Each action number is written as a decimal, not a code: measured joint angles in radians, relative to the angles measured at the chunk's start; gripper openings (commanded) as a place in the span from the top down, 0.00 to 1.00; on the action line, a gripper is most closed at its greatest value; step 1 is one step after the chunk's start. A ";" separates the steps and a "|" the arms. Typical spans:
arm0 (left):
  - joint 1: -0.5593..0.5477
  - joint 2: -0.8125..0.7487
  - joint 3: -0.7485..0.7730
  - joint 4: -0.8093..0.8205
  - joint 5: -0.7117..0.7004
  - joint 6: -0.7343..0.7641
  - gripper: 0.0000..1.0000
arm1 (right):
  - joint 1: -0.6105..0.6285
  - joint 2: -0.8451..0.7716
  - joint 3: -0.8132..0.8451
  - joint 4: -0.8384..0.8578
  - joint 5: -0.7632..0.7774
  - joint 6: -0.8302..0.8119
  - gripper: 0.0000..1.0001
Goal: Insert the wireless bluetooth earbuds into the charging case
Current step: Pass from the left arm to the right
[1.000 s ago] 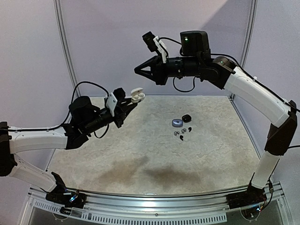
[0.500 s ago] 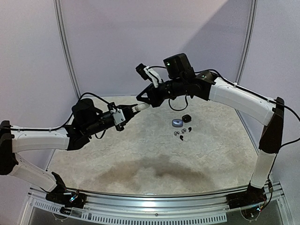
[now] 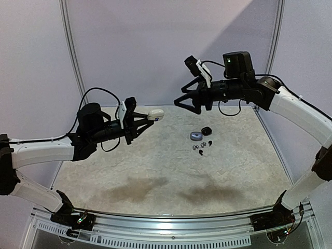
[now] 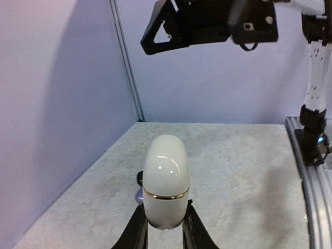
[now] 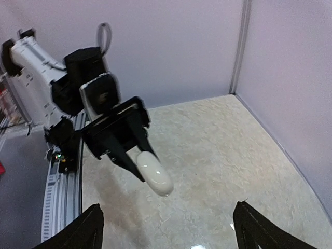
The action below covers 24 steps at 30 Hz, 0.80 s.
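Note:
A white charging case [image 3: 155,114] with a thin gold seam hangs in the air over the left half of the table, lid closed. My left gripper [image 3: 147,117] is shut on its lower half; the left wrist view shows the case [image 4: 166,181] upright between the black fingers [image 4: 136,231]. My right gripper [image 3: 180,98] stands open and empty, up and to the right of the case, apart from it. From the right wrist the case [image 5: 154,174] is ahead, between its spread fingertips [image 5: 93,220]. Several tiny earbuds [image 3: 201,148] lie on the table right of centre.
A pale bluish-silver case [image 3: 195,136] and a black case [image 3: 206,130] lie on the mat just behind the loose earbuds. Grey walls with metal posts [image 3: 72,57] close the back and sides. A metal rail [image 3: 166,228] runs along the near edge.
The case's lid, open a second ago, is now closed. My right gripper came down to the case, then drew back to the right and opened. The left arm moved the case slightly.

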 measured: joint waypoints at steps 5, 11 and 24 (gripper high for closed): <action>0.006 0.000 0.002 0.016 0.127 -0.208 1.00 | 0.015 -0.004 -0.062 0.077 -0.166 -0.101 0.06; 0.006 0.000 0.020 0.027 0.191 -0.298 1.00 | 0.031 0.087 -0.040 0.109 -0.234 -0.147 0.18; 0.003 0.000 0.031 0.044 0.205 -0.336 1.00 | 0.052 0.188 0.064 0.049 -0.302 -0.144 0.93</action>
